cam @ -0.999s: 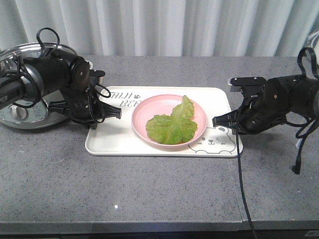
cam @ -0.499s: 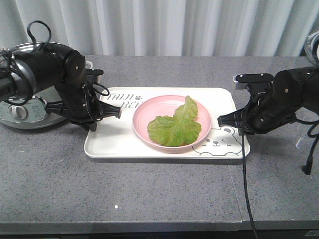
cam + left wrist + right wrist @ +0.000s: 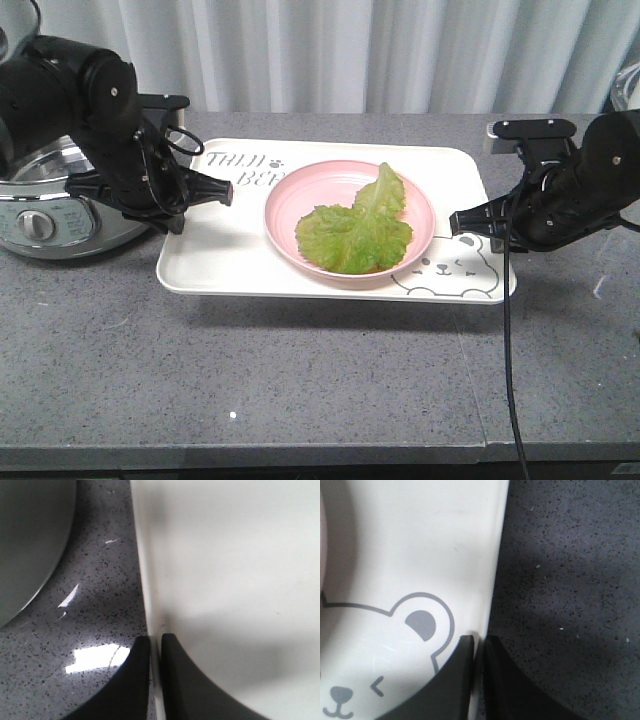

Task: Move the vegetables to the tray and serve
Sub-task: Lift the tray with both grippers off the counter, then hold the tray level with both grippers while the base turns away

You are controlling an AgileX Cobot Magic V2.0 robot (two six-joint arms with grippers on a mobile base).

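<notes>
Now the tray (image 3: 215, 275) has lifted clear of the tabletop (image 3: 300, 380) — my left fingers (image 3: 187, 680) and right fingers (image 3: 452, 680) pinched narrow on its end rims — with the vegetables (image 3: 355, 235) riding in the pink plate (image 3: 283, 215), so serving looks underway.

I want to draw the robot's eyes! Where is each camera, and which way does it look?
Front camera: in front of the counter, higher up, looking down at the tray, the lettuce on a pink plate and a cooker; left hand and right hand show.
Left wrist camera: on the left arm, looking down past the left hand at the tray's rim; two dark fingers show.
Right wrist camera: same on the right arm, right hand by the bear face.
Shared: every view shows the tray.
</notes>
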